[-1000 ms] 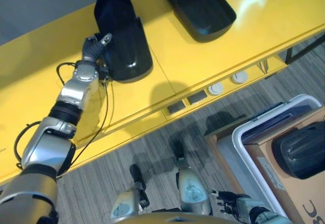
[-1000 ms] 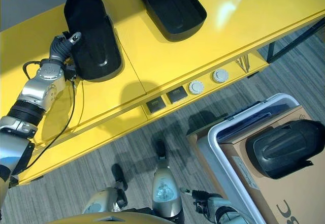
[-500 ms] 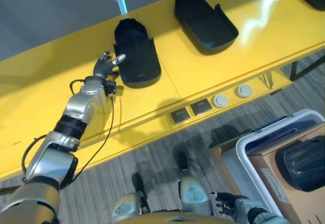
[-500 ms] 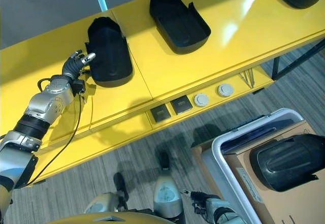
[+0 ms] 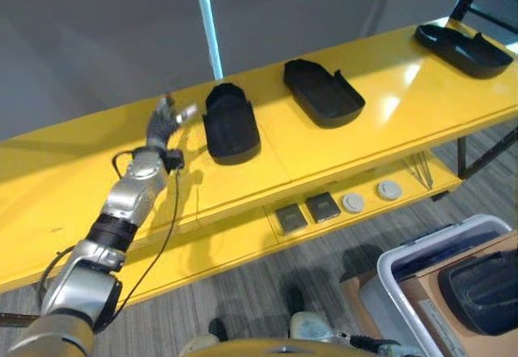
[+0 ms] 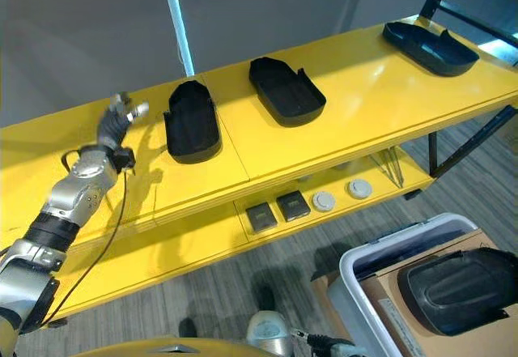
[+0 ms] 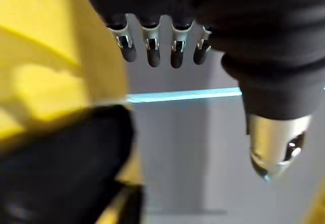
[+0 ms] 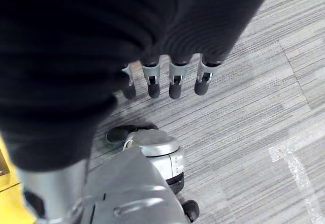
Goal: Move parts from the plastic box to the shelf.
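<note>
Beside shelved part (image 5: 231, 123), open left robot hand (image 5: 166, 121)

wall (image 6: 73, 41): grey, pale blue vertical strip (image 6: 177, 27) | floor (image 6: 194, 292): grey striped carpet

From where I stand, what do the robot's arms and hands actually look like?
The left arm is silver-grey in segments with black bands at the joints. Its left hand has a dark ribbed cover and silver, dark-tipped fingers. The right hand has that same cover and those same fingers.

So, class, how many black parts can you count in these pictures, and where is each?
4: three on the yellow shelf, namely left part by the left hand, middle part, far-right part; one in the plastic box, boxed part. Others may be hidden.
</note>
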{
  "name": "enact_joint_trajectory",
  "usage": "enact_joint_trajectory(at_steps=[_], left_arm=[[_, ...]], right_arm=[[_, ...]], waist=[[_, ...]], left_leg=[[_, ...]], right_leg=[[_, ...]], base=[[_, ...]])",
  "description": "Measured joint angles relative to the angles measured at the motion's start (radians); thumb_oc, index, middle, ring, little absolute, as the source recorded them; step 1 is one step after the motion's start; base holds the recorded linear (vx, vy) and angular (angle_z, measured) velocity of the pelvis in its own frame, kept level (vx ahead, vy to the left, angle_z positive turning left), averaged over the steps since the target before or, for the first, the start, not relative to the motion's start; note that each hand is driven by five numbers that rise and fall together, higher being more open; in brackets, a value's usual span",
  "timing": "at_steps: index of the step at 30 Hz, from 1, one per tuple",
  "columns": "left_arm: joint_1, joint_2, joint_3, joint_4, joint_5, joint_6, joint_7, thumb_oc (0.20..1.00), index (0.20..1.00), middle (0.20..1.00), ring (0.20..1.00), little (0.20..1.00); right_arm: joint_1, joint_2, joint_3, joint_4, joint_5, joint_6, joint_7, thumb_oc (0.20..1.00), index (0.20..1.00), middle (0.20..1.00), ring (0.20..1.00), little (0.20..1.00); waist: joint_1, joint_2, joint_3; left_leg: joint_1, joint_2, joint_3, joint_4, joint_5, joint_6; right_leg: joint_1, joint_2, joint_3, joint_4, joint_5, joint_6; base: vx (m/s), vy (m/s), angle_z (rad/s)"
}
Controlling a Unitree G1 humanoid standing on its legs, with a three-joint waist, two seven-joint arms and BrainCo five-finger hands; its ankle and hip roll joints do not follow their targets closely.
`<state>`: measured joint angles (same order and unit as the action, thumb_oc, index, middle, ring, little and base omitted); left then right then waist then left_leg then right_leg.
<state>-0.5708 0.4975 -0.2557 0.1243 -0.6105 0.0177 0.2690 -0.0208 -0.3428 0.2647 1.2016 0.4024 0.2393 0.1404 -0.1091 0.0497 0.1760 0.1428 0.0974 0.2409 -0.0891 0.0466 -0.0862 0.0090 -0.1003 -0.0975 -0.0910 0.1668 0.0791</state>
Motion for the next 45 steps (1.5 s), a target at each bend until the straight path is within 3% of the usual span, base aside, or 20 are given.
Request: enact_joint_trajectory(at_steps=[1,2,6,12,16,20,30,45], left_arm=[[0.017,0.000,-0.002,-0.078,0.025,-0.033,-0.017,0.256,0.256,0.256,0.256,0.256],[0.038,-0.003,-0.008,-0.138,0.043,-0.060,-0.036,0.200,0.200,0.200,0.200,0.200],[0.219,-0.071,-0.031,-0.319,0.088,-0.081,-0.119,0.200,0.200,0.200,0.200,0.200],[0.359,-0.084,-0.104,-0.285,0.102,-0.082,-0.215,0.200,0.200,0.200,0.200,0.200],[0.369,-0.080,-0.167,-0.238,0.093,-0.085,-0.259,0.200,0.200,0.200,0.200,0.200],[0.366,-0.065,-0.190,-0.221,0.071,-0.090,-0.278,0.200,0.200,0.200,0.200,0.200],[0.240,-0.097,-0.226,-0.140,0.022,-0.087,-0.240,0.200,0.200,0.200,0.200,0.200],[0.092,-0.118,-0.215,0.054,-0.016,-0.120,-0.125,0.200,0.200,0.200,0.200,0.200]], right_arm=[[0.010,0.006,-0.002,0.001,0.000,0.000,-0.001,1.000,1.000,1.000,1.000,1.000],[0.020,0.012,-0.004,-0.001,0.002,0.000,-0.007,1.000,1.000,1.000,1.000,1.000],[0.061,0.025,-0.011,-0.009,0.004,-0.015,-0.020,1.000,1.000,1.000,1.000,1.000],[0.089,0.035,-0.023,-0.007,0.025,-0.038,-0.019,1.000,1.000,1.000,1.000,1.000],[0.088,0.031,-0.023,-0.008,0.034,-0.040,-0.019,1.000,1.000,1.000,1.000,1.000],[0.066,0.018,-0.021,-0.009,0.036,-0.040,-0.018,1.000,1.000,1.000,1.000,1.000],[0.034,-0.003,-0.020,-0.021,0.043,-0.043,-0.018,1.000,1.000,1.000,1.000,1.000],[0.012,-0.015,-0.005,-0.088,0.042,-0.035,-0.019,1.000,1.000,1.000,1.000,1.000]], waist=[[0.002,-0.005,-0.007],[0.003,-0.009,-0.019],[0.006,-0.024,-0.041],[0.048,-0.040,-0.030],[0.045,-0.036,-0.018],[0.022,-0.013,0.024],[-0.033,0.026,0.094],[-0.085,0.025,0.159]], left_leg=[[0.000,0.000,-0.001,0.000,0.000,0.000],[0.001,0.001,-0.004,0.000,-0.003,0.000],[0.008,0.000,-0.017,0.000,-0.006,0.002],[-0.037,-0.001,-0.028,0.000,0.011,0.007],[-0.058,-0.004,-0.030,0.000,0.015,0.009],[-0.084,-0.006,-0.022,0.000,0.022,0.011],[-0.087,-0.004,-0.011,0.000,0.022,0.013],[-0.088,-0.006,0.032,0.000,0.015,0.012]], right_leg=[[0.005,0.000,0.000,0.000,0.000,0.000],[0.008,0.000,-0.002,0.000,-0.002,0.002],[0.022,-0.001,-0.009,0.000,-0.009,0.004],[-0.018,-0.004,-0.019,0.000,-0.007,0.004],[-0.034,-0.006,-0.019,0.000,-0.005,0.006],[-0.071,-0.008,-0.010,0.000,-0.002,0.007],[-0.083,0.001,0.004,0.000,0.012,0.003],[-0.108,0.004,0.037,0.000,0.020,0.010]], base=[[0.05,-0.048,0.04],[0.03,-0.037,0.03],[0.01,-0.015,0.07],[-0.03,0.014,0.10],[-0.07,0.046,0.01],[-0.06,0.026,-0.07],[0.00,0.006,-0.04],[0.00,-0.003,-0.07]])
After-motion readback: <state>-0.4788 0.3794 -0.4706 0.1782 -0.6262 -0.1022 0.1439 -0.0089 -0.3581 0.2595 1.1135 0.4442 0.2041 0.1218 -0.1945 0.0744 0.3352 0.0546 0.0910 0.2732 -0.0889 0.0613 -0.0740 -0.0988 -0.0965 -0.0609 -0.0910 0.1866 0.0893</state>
